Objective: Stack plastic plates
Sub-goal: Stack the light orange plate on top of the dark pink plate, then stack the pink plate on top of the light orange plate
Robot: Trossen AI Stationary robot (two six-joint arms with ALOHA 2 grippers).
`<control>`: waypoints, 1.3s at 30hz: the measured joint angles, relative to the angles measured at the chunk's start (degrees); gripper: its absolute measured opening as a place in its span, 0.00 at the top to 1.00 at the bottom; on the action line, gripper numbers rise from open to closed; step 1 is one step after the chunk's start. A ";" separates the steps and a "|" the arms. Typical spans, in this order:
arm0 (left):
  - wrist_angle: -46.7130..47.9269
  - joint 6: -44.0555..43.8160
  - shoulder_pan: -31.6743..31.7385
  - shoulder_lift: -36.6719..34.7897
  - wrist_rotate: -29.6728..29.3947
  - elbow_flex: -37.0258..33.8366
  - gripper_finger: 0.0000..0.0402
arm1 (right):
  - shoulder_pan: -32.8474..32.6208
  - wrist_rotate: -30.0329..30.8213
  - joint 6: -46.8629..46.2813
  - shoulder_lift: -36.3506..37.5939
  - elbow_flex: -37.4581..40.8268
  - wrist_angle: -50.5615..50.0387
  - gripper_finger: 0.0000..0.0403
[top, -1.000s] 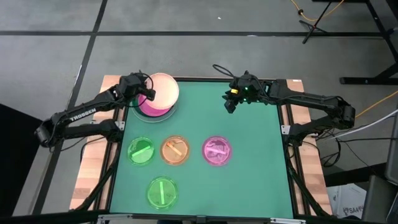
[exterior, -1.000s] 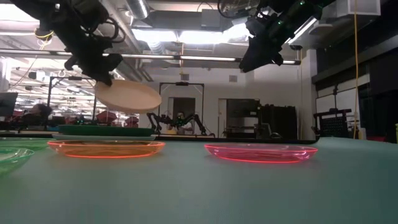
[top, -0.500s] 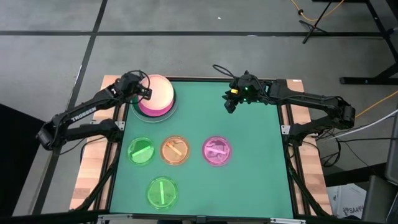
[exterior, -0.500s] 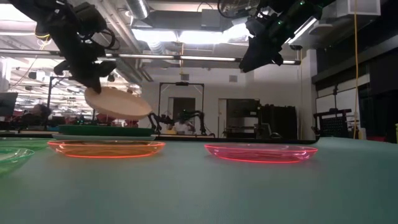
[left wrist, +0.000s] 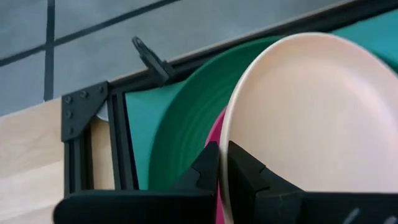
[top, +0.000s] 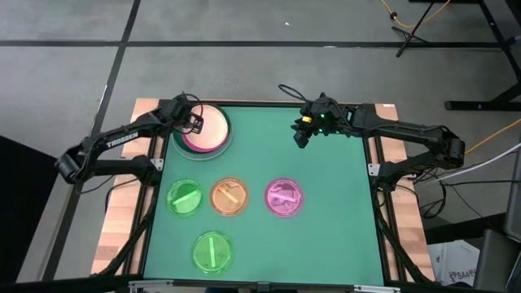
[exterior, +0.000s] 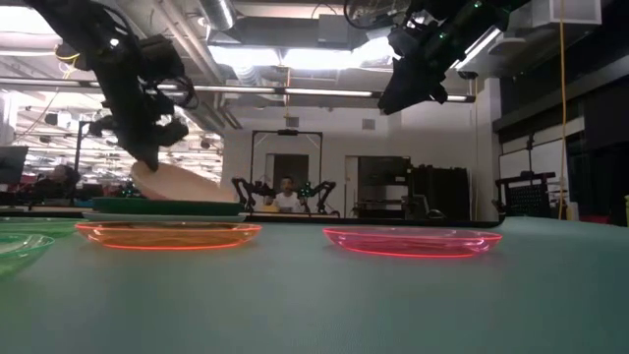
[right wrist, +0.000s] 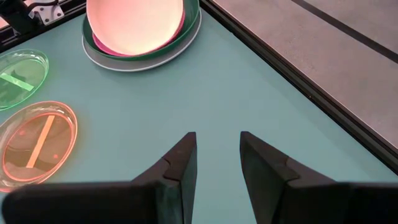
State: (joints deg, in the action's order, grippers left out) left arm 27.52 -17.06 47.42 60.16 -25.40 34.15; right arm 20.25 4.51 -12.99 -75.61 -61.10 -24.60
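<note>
Green tabletop (top: 326, 212): left pincer (left wrist: 222, 163) gripping cream plate (left wrist: 311, 118)

Cream plate (left wrist: 311, 112): opaque plastic, smooth, soft satin sheen; magenta plate (top: 195, 143) and dark green plate (left wrist: 180, 130) beneath it likewise opaque, the green faintly ridged. Orange plate (right wrist: 37, 142), pink plate (exterior: 413, 240) and two green plates (top: 185, 197) (top: 212, 251): translucent glossy plastic. Table mat (right wrist: 249, 93): matt green, framed in black metal (left wrist: 78, 118) over pale bare wood (left wrist: 31, 155).

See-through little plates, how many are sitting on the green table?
4. A green plate, an orange plate and a pink plate lie in a row. A second green plate lies alone nearer the front edge. None looks hidden.
</note>
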 joint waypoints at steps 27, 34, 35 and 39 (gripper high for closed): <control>0.14 0.86 1.33 6.77 -0.53 0.02 0.94 | 0.00 -0.01 0.00 0.00 0.00 -0.02 0.73; 0.12 0.92 1.33 6.77 -0.58 0.00 0.81 | 0.00 -0.02 0.00 -0.02 0.00 0.00 0.73; 0.10 0.92 1.33 6.77 -0.58 0.00 0.80 | 0.00 0.00 0.00 0.00 0.00 -0.02 0.73; 0.08 0.90 1.33 6.77 -0.58 0.00 0.77 | 0.00 -0.02 0.00 -0.02 0.00 -0.01 0.73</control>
State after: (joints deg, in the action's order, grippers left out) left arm 27.59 -16.16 48.75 66.94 -25.98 34.15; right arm 20.25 4.49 -12.99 -75.64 -61.10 -24.61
